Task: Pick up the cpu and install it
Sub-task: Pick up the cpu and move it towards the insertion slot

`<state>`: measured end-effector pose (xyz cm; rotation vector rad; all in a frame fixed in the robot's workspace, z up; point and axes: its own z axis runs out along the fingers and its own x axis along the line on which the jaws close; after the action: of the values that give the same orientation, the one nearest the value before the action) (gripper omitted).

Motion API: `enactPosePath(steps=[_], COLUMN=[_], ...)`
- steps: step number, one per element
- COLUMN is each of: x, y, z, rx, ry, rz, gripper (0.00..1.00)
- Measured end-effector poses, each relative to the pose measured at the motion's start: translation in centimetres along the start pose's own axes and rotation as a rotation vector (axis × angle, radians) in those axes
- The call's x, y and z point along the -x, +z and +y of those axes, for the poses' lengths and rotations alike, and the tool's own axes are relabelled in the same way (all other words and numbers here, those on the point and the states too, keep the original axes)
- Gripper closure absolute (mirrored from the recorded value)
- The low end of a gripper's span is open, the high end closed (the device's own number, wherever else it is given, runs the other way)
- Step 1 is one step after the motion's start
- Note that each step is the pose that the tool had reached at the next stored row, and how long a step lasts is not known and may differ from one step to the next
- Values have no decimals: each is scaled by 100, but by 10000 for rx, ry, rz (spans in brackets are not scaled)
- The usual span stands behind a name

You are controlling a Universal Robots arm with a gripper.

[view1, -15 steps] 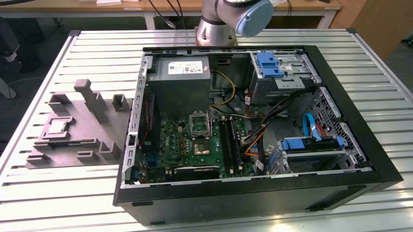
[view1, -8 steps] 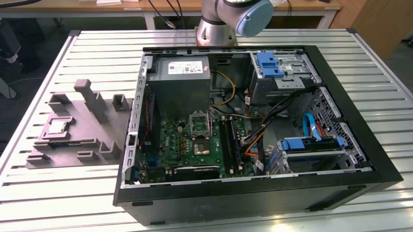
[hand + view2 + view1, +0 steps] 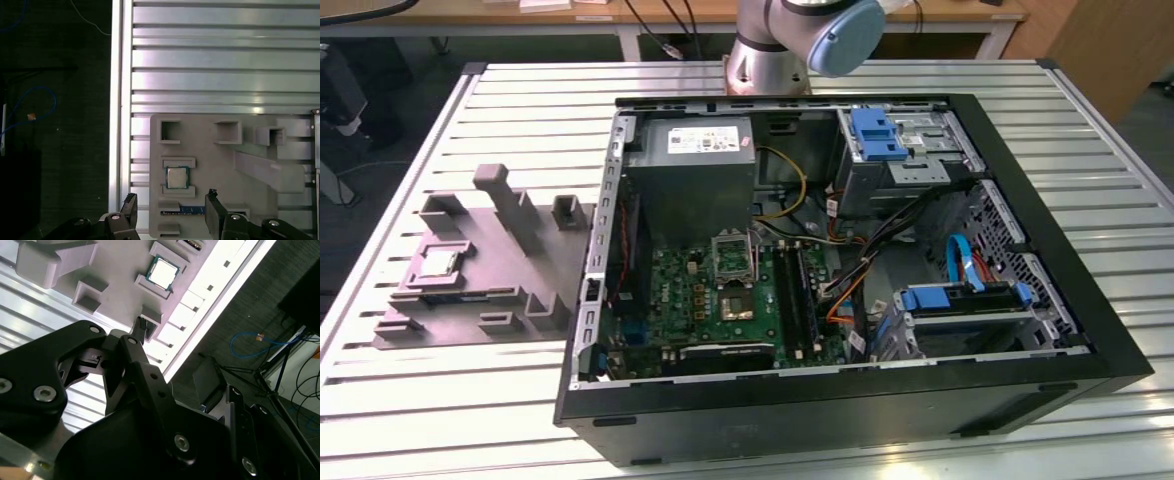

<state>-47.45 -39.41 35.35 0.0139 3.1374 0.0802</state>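
The cpu [image 3: 177,177] is a small square chip with a pale metal top, lying flat in a recess of the grey moulded tray [image 3: 215,165]. It is also seen on the tray [image 3: 507,265] at the exterior view's left, as the cpu [image 3: 438,262]. My gripper [image 3: 170,206] hovers above the tray, open, with nothing between its black fingers [image 3: 129,205]. The chip lies just beyond the gap between the fingertips. In the second wrist view the cpu [image 3: 162,273] sits past one fingertip [image 3: 140,324]. The motherboard socket [image 3: 736,303] has its metal frame [image 3: 731,250] raised.
An open black computer case [image 3: 854,400] stands on the slatted metal table [image 3: 480,400], right of the tray in the exterior view. Raised grey blocks [image 3: 496,190] stand on the tray. A thin blue board [image 3: 192,210] lies in a tray slot. The table edge [image 3: 116,125] is close to the tray.
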Motion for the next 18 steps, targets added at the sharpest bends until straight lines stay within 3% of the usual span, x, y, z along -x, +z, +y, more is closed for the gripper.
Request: enactPosePath(steps=[18], x=[0], y=[52], z=[-3], rx=[0], ry=[0], rz=[2], gripper=[35])
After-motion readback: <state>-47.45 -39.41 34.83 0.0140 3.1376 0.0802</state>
